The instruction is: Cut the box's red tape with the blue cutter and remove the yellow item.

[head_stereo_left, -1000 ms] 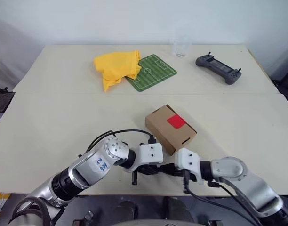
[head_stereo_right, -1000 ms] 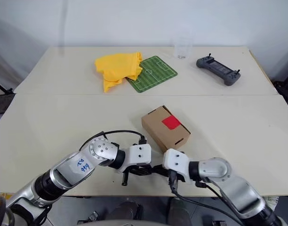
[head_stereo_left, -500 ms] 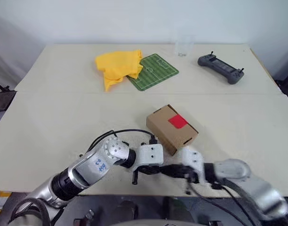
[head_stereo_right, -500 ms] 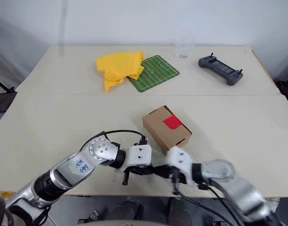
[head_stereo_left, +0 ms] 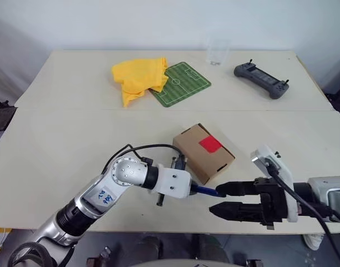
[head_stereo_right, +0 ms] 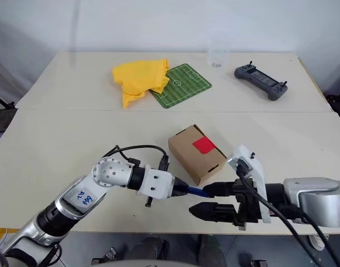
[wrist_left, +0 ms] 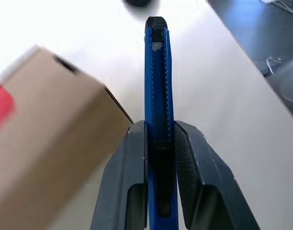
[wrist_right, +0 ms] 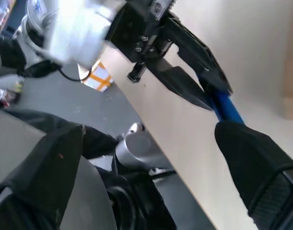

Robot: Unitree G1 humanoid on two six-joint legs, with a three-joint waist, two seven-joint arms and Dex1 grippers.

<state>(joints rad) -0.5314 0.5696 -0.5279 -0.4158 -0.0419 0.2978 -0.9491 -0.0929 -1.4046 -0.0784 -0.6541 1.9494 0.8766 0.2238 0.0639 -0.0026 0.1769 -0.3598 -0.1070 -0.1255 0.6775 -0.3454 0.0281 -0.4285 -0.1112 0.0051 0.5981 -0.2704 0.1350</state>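
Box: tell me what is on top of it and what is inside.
On top of the box sits the red tape, a square patch on the closed lid. Nothing else rests on it. The inside cannot be seen, because the closed lid covers it.
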